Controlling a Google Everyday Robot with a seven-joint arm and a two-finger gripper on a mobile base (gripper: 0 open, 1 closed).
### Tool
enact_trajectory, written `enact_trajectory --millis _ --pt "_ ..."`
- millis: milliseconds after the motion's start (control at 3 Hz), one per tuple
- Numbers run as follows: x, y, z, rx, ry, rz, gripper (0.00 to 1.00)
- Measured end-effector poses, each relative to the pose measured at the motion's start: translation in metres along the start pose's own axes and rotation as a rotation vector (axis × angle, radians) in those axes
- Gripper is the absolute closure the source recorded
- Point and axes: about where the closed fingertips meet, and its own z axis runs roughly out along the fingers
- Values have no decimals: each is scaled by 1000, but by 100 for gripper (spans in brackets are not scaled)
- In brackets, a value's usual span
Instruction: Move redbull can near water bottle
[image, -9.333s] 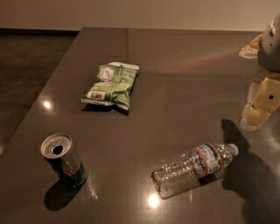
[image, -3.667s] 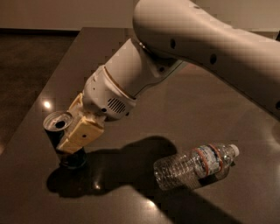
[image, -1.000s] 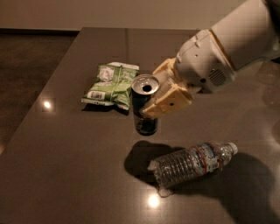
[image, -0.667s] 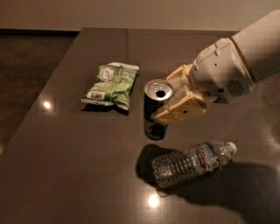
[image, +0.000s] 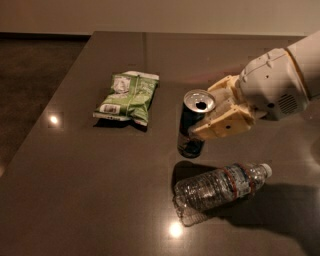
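Note:
The redbull can (image: 192, 125) is a slim dark can with an open silver top, upright near the table's middle. My gripper (image: 212, 117) is shut on its upper part, reaching in from the right with cream-coloured fingers (image: 222, 121). The can's base is at or just above the table surface; I cannot tell if it touches. The water bottle (image: 220, 187) lies on its side just in front of the can, cap pointing right, with a red-edged label band.
A green snack bag (image: 128, 96) lies on the dark table (image: 75, 175) to the left of the can. The table's left edge runs diagonally with darker floor beyond. The white arm (image: 280, 85) fills the right side.
My gripper has carried the can from the table's front left to the right. In the last second it moved further right and down, close behind the bottle.

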Motion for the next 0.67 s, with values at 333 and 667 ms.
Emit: enact_trajectory --millis 333,667 --pt "14 -5 0 4 -20 32 100" --pt "27 -9 2 2 -36 58 100"
